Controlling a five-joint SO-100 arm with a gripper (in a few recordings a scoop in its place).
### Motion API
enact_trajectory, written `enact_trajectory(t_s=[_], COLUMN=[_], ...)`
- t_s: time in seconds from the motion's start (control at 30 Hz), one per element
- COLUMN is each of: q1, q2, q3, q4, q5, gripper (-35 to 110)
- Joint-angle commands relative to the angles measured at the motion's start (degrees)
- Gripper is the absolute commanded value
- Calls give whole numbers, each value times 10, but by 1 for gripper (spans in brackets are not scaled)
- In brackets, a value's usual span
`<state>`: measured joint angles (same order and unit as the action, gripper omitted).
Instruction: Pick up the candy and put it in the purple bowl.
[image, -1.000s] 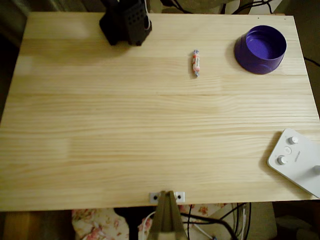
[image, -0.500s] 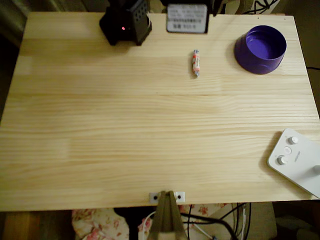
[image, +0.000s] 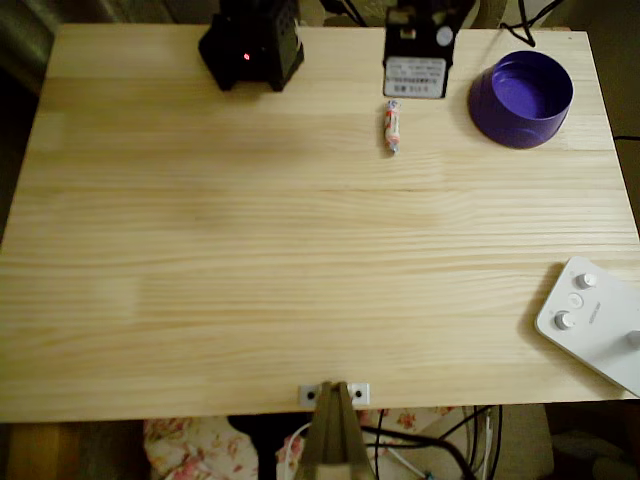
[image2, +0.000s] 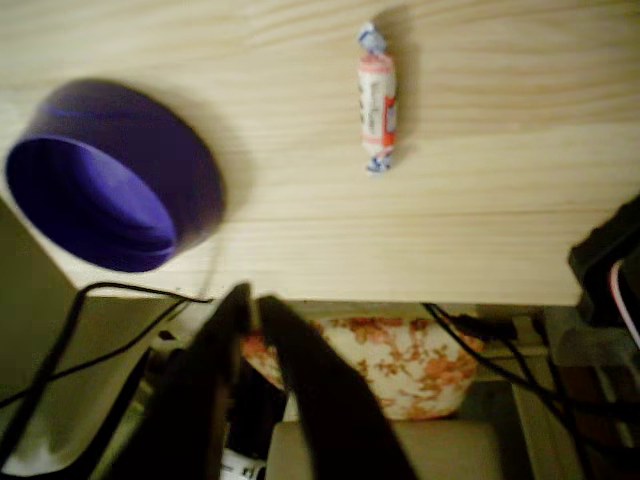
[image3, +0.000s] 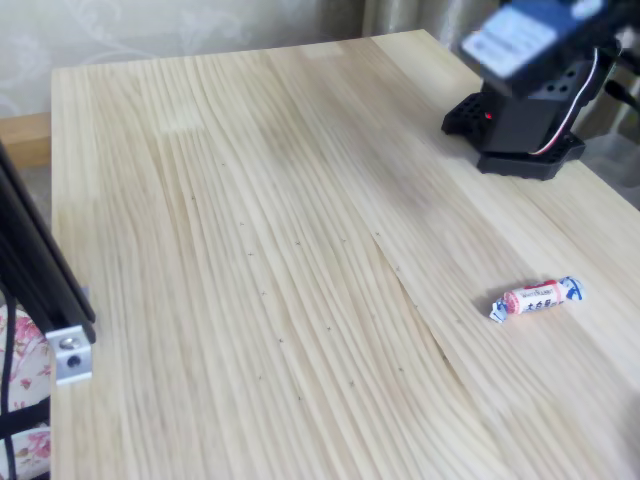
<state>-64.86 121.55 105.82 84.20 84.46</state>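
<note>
Status, nothing done yet: your candy (image: 391, 126) lies loose on the worktop (image: 300, 250), well apart from the empty bowl (image: 521, 98); your gripper (image2: 250, 300) hangs closed and empty over the worktop near its edge, pickup and drop outstanding.

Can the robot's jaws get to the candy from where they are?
Probably yes. The candy lies alone on the bare table, with nothing on or against it. The purple bowl sits apart to one side. The gripper hangs over the table near its edge, jaws nearly closed, so they must open first.
</note>
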Motion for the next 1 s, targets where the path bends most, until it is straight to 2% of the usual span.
enact_trajectory(t_s=[0.0, 0.13, 0.27, 0.43, 0.53, 0.7, 0.97], q1=[-17, -25, -38, -73, -69, -39, 2], q2=[-8, -5, -6, -3, 2, 25, -14], q3=[-1, 14, 42, 76, 113, 149, 146], q4=[-4, -10, -11, -45, -54, -71, -95], q5=[-32, -51, -18, -21, -96, -156, -152], gripper=[-1, -1, -1, -1, -1, -1, 7])
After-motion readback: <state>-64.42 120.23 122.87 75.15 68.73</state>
